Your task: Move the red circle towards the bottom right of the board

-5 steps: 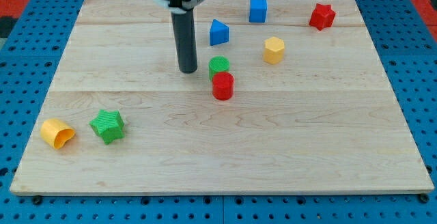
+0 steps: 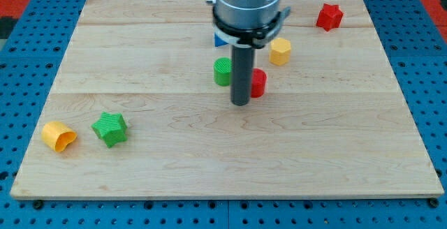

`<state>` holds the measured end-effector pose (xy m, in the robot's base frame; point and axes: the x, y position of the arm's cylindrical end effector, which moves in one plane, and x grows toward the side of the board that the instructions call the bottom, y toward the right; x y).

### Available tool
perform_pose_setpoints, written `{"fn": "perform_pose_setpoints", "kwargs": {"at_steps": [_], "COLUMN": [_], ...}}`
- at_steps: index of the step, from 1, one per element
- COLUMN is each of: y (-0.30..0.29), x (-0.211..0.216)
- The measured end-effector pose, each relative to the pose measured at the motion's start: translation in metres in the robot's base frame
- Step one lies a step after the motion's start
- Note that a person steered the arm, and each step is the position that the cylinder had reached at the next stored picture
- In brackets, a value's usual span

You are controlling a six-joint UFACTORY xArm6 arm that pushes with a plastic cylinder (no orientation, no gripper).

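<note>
The red circle stands near the board's middle, partly hidden behind my rod. My tip rests on the board just left of and slightly below the red circle, touching or nearly touching it. The green circle stands just up and left of the rod. The arm's body hides the blue blocks near the view's top; only a sliver of one blue block shows.
A yellow hexagon block sits up and right of the red circle. A red star is at the top right. A green star and a yellow cylinder lie at the bottom left.
My tip has moved right and down, from left of the green circle to beside the red circle. The red circle has shifted right, away from the green circle.
</note>
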<state>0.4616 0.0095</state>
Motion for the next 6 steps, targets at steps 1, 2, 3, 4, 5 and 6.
{"fn": "perform_pose_setpoints", "kwargs": {"at_steps": [1, 2, 3, 4, 5, 6], "y": [-0.002, -0.002, 0.018, 0.05, 0.05, 0.057], "x": [-0.021, -0.03, -0.057, -0.045, -0.018, -0.012]}}
